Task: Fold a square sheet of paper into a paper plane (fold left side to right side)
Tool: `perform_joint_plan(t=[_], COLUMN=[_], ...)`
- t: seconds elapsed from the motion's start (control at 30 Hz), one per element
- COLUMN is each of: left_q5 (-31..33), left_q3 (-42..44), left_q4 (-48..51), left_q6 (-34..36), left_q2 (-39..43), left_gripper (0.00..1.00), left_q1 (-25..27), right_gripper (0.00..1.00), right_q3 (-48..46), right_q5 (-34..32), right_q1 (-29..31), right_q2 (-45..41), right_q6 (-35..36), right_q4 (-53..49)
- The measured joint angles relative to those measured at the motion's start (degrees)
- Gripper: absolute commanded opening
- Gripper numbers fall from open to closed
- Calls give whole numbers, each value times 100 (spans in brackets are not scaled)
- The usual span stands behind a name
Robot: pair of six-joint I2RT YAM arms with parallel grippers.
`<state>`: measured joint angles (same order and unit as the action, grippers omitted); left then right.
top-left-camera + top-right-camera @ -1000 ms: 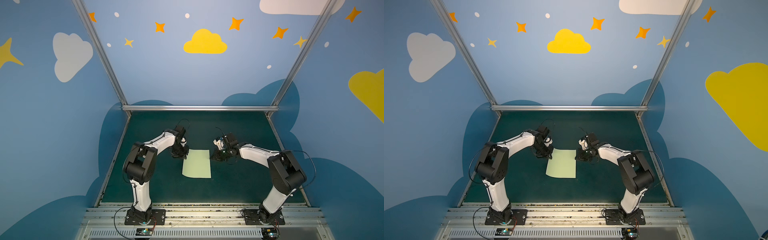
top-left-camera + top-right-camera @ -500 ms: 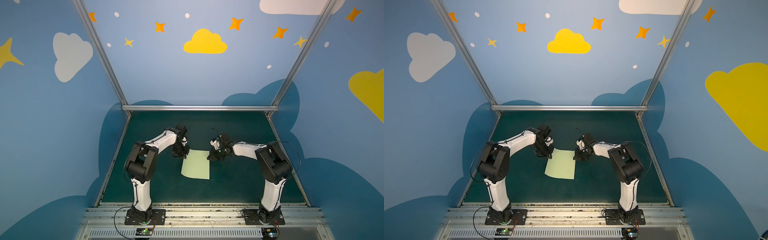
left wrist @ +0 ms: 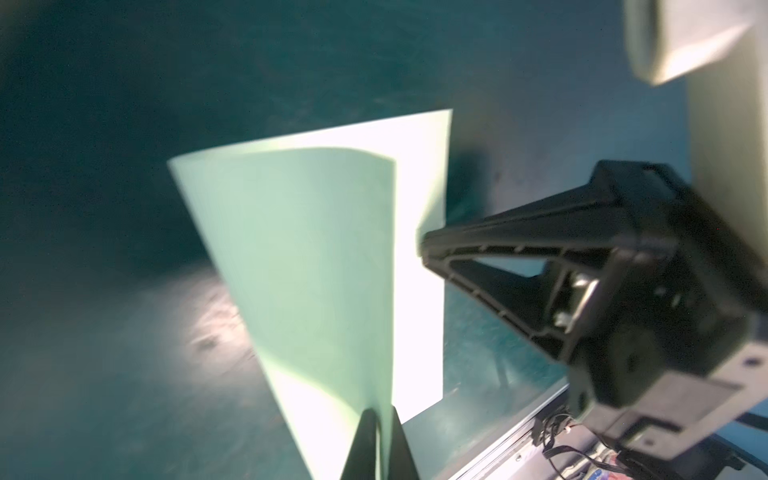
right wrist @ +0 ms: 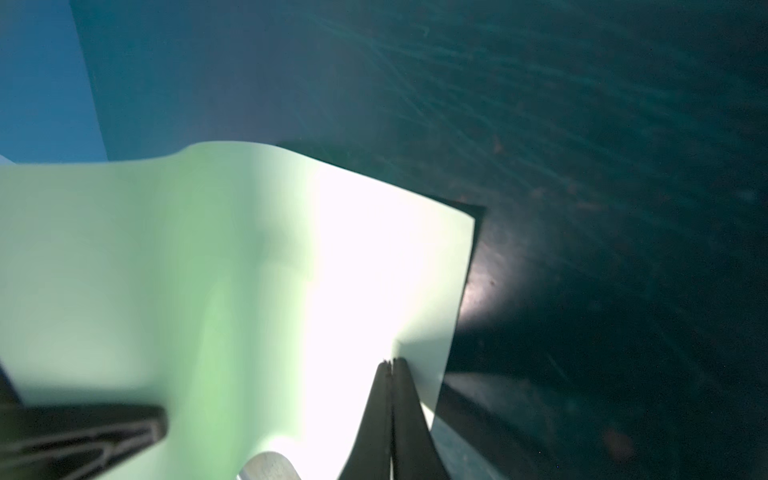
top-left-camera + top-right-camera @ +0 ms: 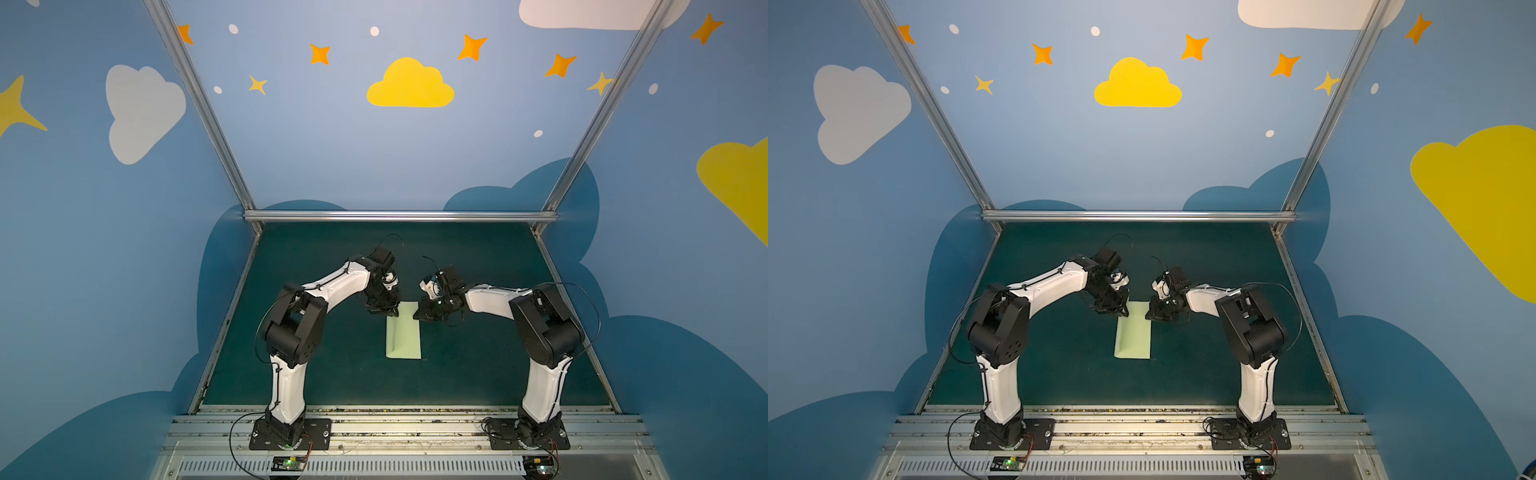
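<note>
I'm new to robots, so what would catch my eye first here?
First, the pale-green sheet of paper in the middle of the dark green table, its left side curled up and over. Two white arms lean over its far end: the left end effector pinches the raised flap, the right end effector, shut, touches near the right edge. A yellow cloud glows on the blue back wall.
</note>
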<state>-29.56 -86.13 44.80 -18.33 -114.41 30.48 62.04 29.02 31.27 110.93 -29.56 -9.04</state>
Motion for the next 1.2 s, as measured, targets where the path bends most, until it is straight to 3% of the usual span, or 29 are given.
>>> perform_joint_plan(t=[0.43, 0.73, 1.2], left_q5=[-61, -76, -195], left_q3=[-317, -343, -278], left_q4=[-195, -328, -498], left_q6=[-339, -387, -398], left_q2=[-667, -901, -911], left_gripper=[8, 27, 31], left_q1=[256, 306, 297], right_gripper=[0, 0, 0], right_q3=[-131, -251, -411], right_q5=[87, 192, 413], right_q1=[-4, -4, -649], right_q2=[-20, -90, -662], right_q6=[-4, -52, -343], right_q4=[238, 365, 144])
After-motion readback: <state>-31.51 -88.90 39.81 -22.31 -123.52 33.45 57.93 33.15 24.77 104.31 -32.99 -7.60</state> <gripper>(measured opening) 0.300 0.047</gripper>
